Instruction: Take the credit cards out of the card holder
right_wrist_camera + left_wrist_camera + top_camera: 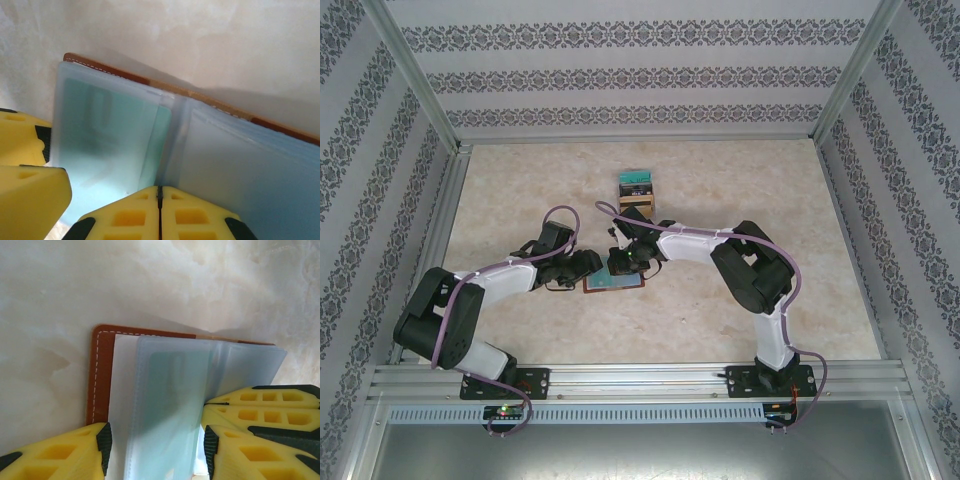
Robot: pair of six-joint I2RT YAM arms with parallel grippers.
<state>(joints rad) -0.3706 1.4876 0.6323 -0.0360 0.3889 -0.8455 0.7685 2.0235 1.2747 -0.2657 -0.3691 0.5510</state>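
The brown card holder [616,284] lies open on the table between my two grippers, its blue-grey sleeve pages up. In the left wrist view its stitched leather cover [100,370] frames a sleeve with a teal credit card [175,390] inside. My left gripper [156,447] straddles that sleeve page, one pad to each side of it. My right gripper [160,192] is shut, its tip resting at the fold between the pages; nothing shows between its fingers. In the right wrist view the teal card [110,130] sticks partly out of its sleeve toward the fold.
A small stepped stack with a teal top [638,186] stands behind the grippers. Patterned walls and metal frame posts [425,95] enclose the table. My right gripper's yellow fingers [260,412] lie close beside my left gripper's right finger.
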